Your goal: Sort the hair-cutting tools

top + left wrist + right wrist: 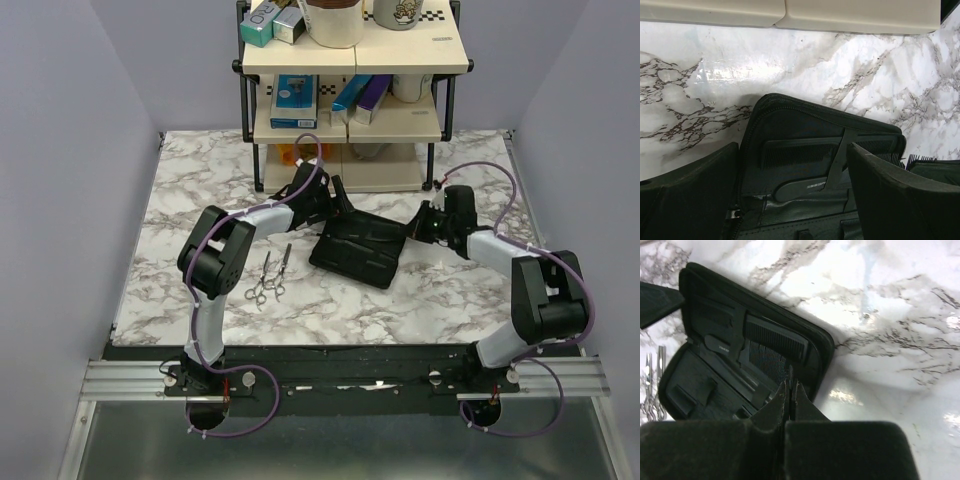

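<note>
Your left arm stretches forward, its gripper (792, 150) spread wide over the open pouch (360, 255), where the combs (775, 340) sit tucked inside. Your right arm bends inward, its gripper (788, 390) pinched closed at the pouch's edge. The scissors (268, 280) lie on the table (450, 295) beside your left arm.

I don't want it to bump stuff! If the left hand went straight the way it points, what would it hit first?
Probably the toothed comb tucked inside the open black pouch, though depth is hard to judge.
</note>
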Available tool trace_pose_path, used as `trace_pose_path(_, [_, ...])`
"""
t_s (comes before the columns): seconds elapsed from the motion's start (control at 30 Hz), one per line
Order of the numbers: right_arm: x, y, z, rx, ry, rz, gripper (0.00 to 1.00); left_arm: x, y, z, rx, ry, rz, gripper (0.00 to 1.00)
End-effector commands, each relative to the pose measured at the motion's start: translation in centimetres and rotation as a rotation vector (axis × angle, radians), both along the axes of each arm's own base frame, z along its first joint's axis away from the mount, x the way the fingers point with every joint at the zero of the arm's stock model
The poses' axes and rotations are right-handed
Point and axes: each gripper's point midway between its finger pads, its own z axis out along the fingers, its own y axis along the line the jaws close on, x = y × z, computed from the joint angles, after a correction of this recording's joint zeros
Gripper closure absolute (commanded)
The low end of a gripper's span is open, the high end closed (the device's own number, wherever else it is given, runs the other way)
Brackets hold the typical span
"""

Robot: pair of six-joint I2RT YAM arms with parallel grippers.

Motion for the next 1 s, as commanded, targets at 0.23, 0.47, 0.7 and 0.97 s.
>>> trace_pose_path(0.23, [-2.3,1.2,-2.3,0.006,0.058,-0.273,0.99,-3.1,-0.3,-1.5,-0.015,0.053,-0.009,0.08])
trace_pose_path(0.47, [-3.3,0.9,-2.9,0.022,0.081,-0.351,0.99,-3.8,0.1,-1.8,-0.021,0.063,0.002,0.08])
trace_pose_path(0.7, [-2.9,2.2,-3.5,0.054,0.099,-0.333,0.99,-4.0,-0.1,-1.6,-0.036,0.064,-0.001,0.08])
trace_pose_path(0.97, [-2.6,3.5,-4.9,0.064,0.113,-0.323,0.99,-3.9,0.0,-1.5,-0.020,0.059,-0.006,0.08])
